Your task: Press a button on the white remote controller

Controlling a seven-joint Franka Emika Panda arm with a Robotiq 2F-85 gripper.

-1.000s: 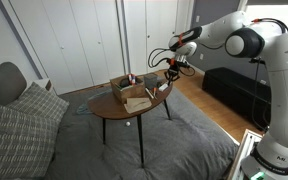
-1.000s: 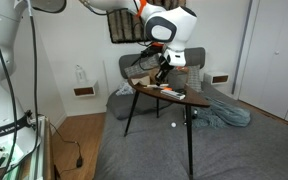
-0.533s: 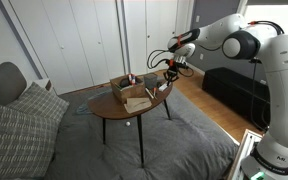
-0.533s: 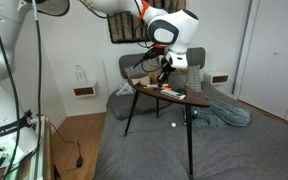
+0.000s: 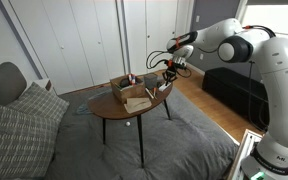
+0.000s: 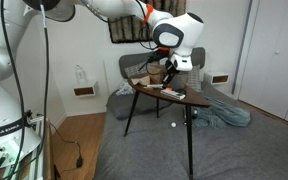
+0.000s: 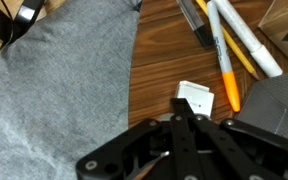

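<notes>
A room with white closet doors [image 5: 84, 40] and a gray bed [image 5: 189, 140] frames a small wooden counter [image 5: 109, 108] on slim legs, seen in both exterior views. The bed is [image 5: 9, 85] piled with patterned cushions [image 5: 19, 130] at one side, and a low black cabinet [image 5: 239, 92] stands against the far wall. A cardboard box [image 5: 132, 92] rests on the counter's middle.

The white robot arm [image 5: 249, 45] reaches over the counter's narrow end, its pincer [image 5: 171, 68] pointing down just above the wood. In an exterior view the pincer [image 6: 168, 72] hangs above the counter [image 6: 189, 100] near its back edge.

The wrist view looks straight down on the counter [image 7: 159, 60], with the bed cover [image 7: 64, 80] showing beyond its edge. The pincer [image 7: 187, 120] enters from the bottom, its dark fingers [image 7: 174, 135] drawn narrow, tips together and holding nothing. The white remote controller [image 7: 196, 98], only a small part of it plain to see, lies flat on the wood just beyond the tips; contact cannot be told. Just beside it lie an orange marker [image 7: 224, 62], a white marker [image 7: 246, 40] and a black pen [image 7: 192, 22], fanned out toward the counter's middle. The orange marker's tip lies close against the remote's edge.
</notes>
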